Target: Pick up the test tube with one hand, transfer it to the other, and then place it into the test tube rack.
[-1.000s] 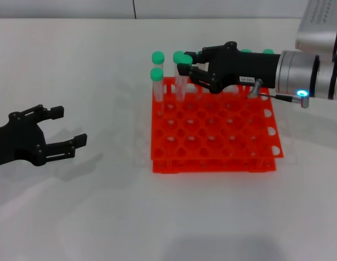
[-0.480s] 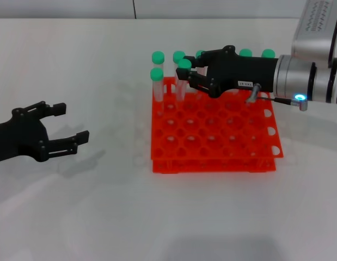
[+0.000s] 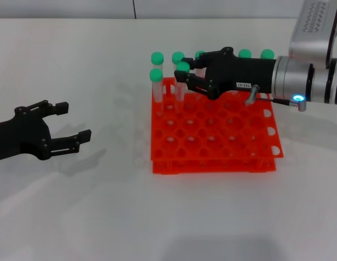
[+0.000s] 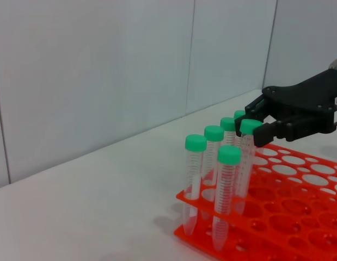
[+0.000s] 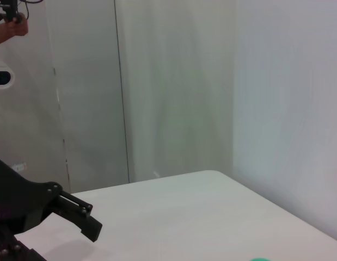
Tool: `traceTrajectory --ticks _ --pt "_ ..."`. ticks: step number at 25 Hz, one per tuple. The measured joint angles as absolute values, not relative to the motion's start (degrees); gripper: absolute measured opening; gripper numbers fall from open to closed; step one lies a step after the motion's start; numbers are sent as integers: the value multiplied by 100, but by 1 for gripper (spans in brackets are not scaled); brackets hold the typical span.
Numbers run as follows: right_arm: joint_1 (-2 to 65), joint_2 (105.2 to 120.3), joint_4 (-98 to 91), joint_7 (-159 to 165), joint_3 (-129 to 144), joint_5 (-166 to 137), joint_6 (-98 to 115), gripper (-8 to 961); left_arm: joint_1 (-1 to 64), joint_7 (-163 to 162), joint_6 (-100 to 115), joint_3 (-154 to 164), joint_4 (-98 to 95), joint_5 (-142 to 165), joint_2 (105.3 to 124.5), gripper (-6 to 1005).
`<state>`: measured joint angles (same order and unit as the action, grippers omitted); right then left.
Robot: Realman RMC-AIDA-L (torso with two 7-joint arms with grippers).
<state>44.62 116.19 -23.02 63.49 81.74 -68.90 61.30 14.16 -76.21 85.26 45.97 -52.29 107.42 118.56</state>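
Observation:
My right gripper (image 3: 189,80), black with a small white label, reaches over the far left part of the orange-red test tube rack (image 3: 212,142). It is shut on a green-capped test tube (image 3: 183,67) just below the cap. The tube stands upright with its lower end down in a rack hole, as the left wrist view shows (image 4: 246,157). That view also shows the right gripper (image 4: 256,130) and the rack (image 4: 299,217). My left gripper (image 3: 74,120) is open and empty, low over the table far to the left of the rack.
Several other green-capped tubes stand in the rack's far rows: two at the far left corner (image 3: 156,74), one behind the held tube (image 3: 178,56), more behind the right gripper (image 3: 268,54). The rack's front rows hold no tubes.
My right gripper has moved down and slightly left, bringing the tube's cap down closer to the level of the neighbouring caps. My left gripper has drifted slightly to the right.

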Motion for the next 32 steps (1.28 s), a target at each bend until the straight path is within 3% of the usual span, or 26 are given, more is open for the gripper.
traceTrajectory --ticks 3,15,22,26,32 --pt "4464 11619 -2327 6369 8177 -6890 6086 296 1422 -7622 8525 4597 -5229 10742 11856 882" --pt "4338 11589 -2511 6472 8183 -6891 6468 683 1374 -7643 8568 4548 -5229 10717 11853 881" --pt "3527 11349 -3256 6708 8139 -6970 7058 684 1375 -7658 8589 4517 -5229 10709 11838 882" --pt "3239 11100 -3394 6842 8138 -7387 7202 684 1415 -7663 8595 4517 -5230 10715 11819 882" --pt "3099 10777 -3257 6877 8120 -7766 7523 856 1502 -7694 8752 4517 -5231 10706 11723 882"
